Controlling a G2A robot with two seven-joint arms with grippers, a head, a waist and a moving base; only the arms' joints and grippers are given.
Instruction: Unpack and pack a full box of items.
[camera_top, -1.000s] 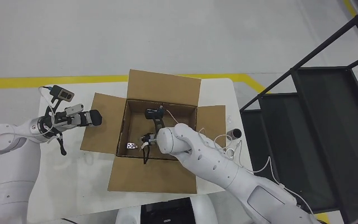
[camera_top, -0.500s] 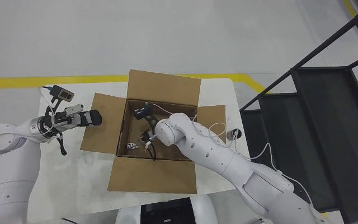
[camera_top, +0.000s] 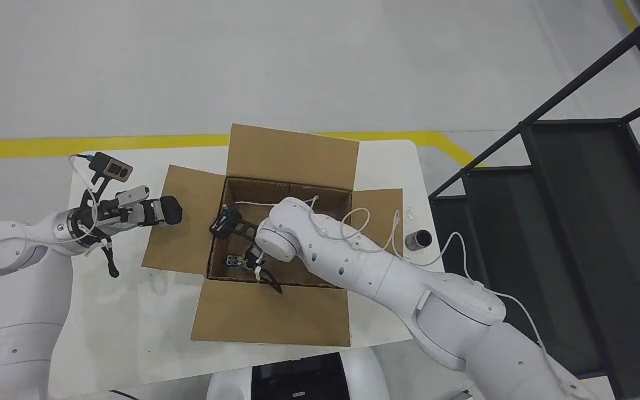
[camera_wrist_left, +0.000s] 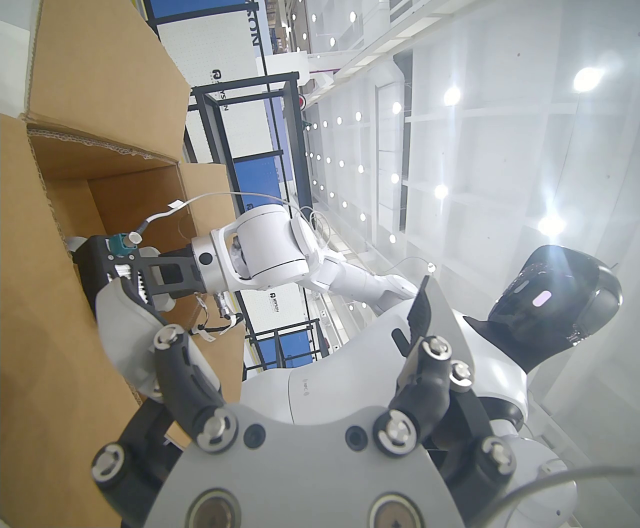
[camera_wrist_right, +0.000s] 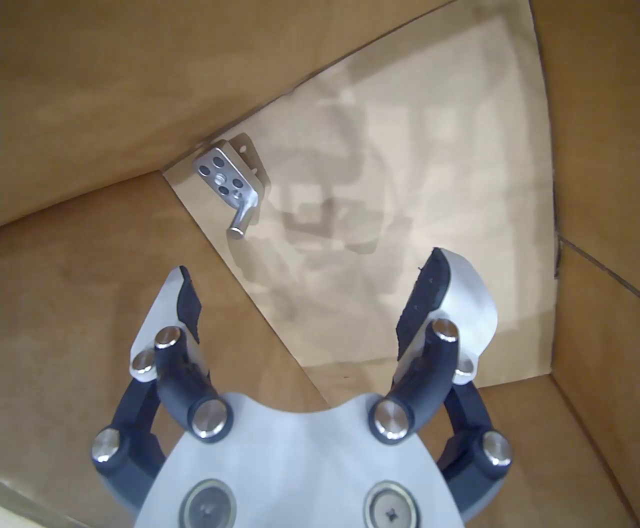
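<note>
The open cardboard box stands mid-table with all flaps folded out. My right gripper hangs inside it by the left wall, open and holding nothing. A small silver metal part with holes and a short peg lies on the box floor in a corner, ahead of the right gripper and apart from it; from above the part sits near the front left corner. My left gripper stays outside the box by the left flap, open and empty.
A small dark cylinder stands on the white table right of the box. A black metal stair frame rises beyond the table's right edge. The left flap is close beside the left gripper.
The right arm has turned its gripper inside the box and shifted it only a little. The left arm has kept still.
</note>
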